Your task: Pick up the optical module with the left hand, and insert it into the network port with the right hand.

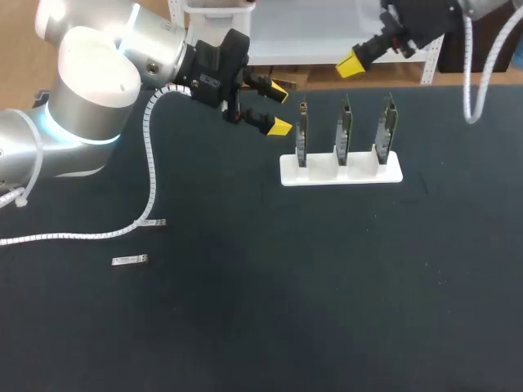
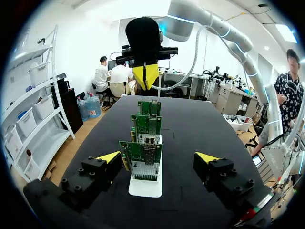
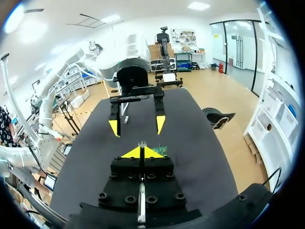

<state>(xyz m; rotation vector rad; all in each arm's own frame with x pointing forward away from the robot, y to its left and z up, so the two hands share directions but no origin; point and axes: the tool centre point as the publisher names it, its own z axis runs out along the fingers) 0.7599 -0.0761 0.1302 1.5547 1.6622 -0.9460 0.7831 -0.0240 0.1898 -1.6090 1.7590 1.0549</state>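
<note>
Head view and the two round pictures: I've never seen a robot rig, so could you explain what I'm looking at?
The head view looks down on a dark table from above. Two robot arms enter: the left arm and the right arm. Each round picture comes from a camera on one arm's wrist, looking along its yellow-tipped jaws. A white stand holds three upright circuit boards. A small silvery piece, likely the optical module, lies apart. Left jaws open, right jaws shut; nothing is held.
</note>
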